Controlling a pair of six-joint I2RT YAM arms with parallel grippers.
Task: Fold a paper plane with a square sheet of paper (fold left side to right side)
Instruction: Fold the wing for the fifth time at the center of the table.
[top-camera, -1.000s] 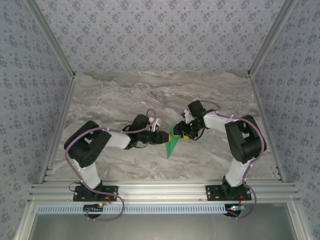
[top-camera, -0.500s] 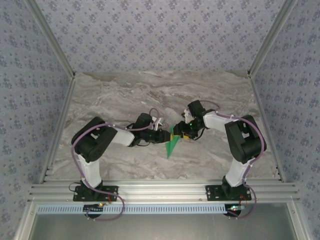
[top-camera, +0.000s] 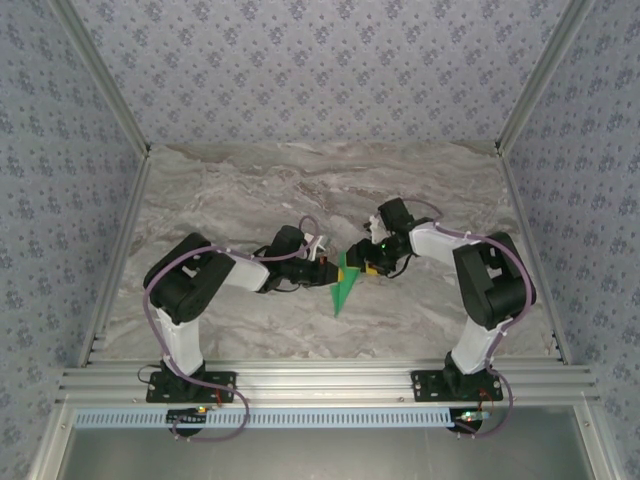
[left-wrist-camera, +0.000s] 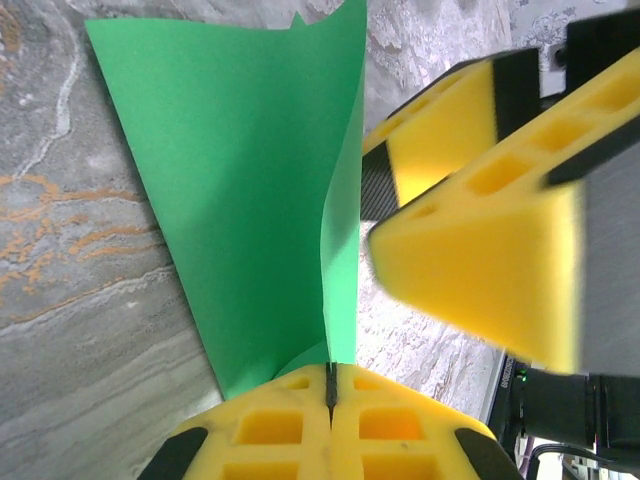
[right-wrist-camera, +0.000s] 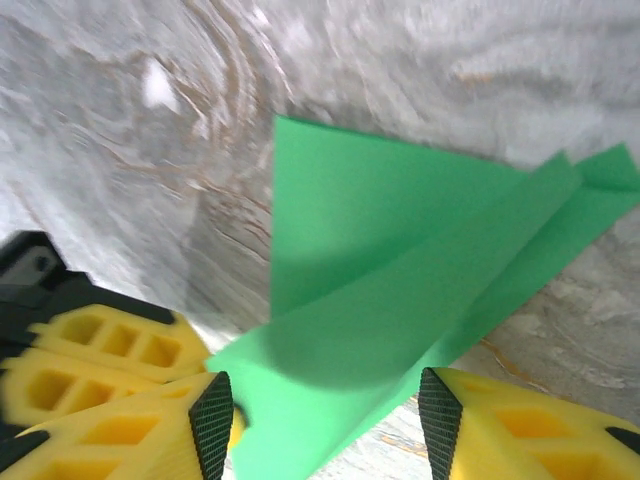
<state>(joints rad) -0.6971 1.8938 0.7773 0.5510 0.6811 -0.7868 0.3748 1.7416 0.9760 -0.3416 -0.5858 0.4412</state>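
The green sheet of paper lies mid-table, creased into a narrow shape with its point toward the arms. One flap stands up from the rest of the paper. My left gripper is shut on the lower edge of that raised flap. In the top view it sits at the paper's left edge. My right gripper is open, its fingers beside the raised flap without pinching it. From above it meets the paper's upper right. Its yellow fingers loom at the right of the left wrist view.
The marble tabletop stretches open behind and to both sides of the paper. Aluminium frame rails run along the near edge, and patterned walls enclose the other sides. The two grippers are almost touching over the paper.
The left arm's shoulder and elbow swung right and its gripper edged further onto the paper. The right arm shifted only slightly. The paper stays in place.
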